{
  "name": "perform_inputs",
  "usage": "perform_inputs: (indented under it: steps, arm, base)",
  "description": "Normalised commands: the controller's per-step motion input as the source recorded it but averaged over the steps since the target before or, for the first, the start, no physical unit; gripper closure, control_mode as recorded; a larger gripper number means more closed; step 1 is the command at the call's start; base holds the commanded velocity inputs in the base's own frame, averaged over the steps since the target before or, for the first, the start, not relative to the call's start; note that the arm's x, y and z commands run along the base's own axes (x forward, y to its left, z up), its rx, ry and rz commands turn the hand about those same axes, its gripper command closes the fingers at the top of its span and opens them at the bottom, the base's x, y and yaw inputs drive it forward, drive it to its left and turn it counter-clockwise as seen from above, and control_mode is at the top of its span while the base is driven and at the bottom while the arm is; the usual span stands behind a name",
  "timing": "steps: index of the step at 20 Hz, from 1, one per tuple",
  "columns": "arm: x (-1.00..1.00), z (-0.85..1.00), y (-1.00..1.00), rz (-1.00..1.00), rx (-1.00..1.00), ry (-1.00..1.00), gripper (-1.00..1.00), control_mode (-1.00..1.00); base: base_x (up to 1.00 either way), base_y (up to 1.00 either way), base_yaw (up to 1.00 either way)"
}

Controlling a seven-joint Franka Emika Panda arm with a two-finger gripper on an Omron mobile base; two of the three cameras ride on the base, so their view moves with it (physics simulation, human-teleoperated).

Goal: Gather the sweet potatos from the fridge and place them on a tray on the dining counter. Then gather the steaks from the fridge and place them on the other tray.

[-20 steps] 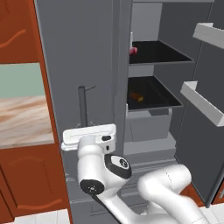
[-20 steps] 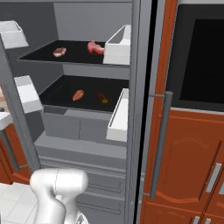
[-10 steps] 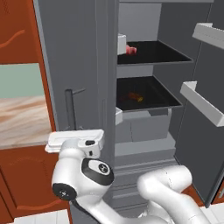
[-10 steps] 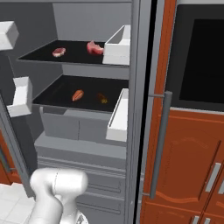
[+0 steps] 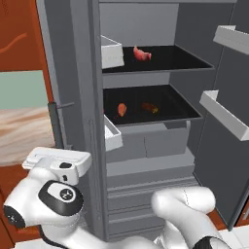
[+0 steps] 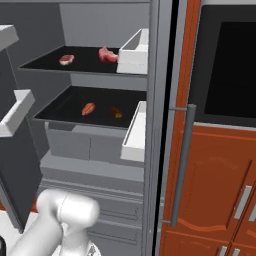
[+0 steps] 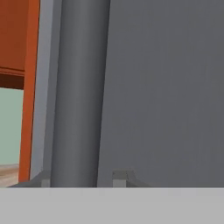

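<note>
My gripper (image 7: 85, 178) sits open around the long vertical handle (image 7: 78, 92) of the fridge's (image 5: 160, 146) left door (image 5: 68, 87); in the hand view one small finger tip (image 7: 43, 179) shows on one side of the bar and the other tip on its far side, with the grey door face right behind. From the left base view my hand (image 5: 58, 163) is low at the outer edge of that door, next to the dark bar.

Both fridge doors stand open. On the lower shelf (image 5: 180, 109) lie two sweet potatos: an orange-red one (image 5: 121, 109) toward the left edge and a darker one (image 5: 150, 107) near the middle, apart from each other. From the right base view the same pair shows as a bright one (image 6: 88, 108) and a darker one (image 6: 116, 112).

On the upper shelf (image 6: 45, 62) lie two steaks: one (image 6: 107, 54) near the white door bin (image 6: 134, 50) and a smaller-looking one (image 6: 66, 59) closer to the shelf's front left edge. The left base view shows a steak (image 5: 141, 53) just beside the left door's bin (image 5: 112, 51).

Beyond the left door, a strip of tan marbled table (image 5: 22, 131) shows.
</note>
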Motion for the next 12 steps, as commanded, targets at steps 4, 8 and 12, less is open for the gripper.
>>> perform_inputs:
  steps: [4, 8, 12]
  arm:
    - [0.0, 0.0, 0.97, 0.0, -0.09, 0.0, 1.0, -1.0]
    - [0.0, 0.0, 0.7, 0.0, -0.06, 0.0, 1.0, -1.0]
    - [0.0, 0.0, 0.46, 0.0, -0.03, 0.0, 1.0, -1.0]
  base:
    - [0.0, 0.0, 0.0]
    - [0.0, 0.0, 0.0]
    - [0.0, 0.0, 0.0]
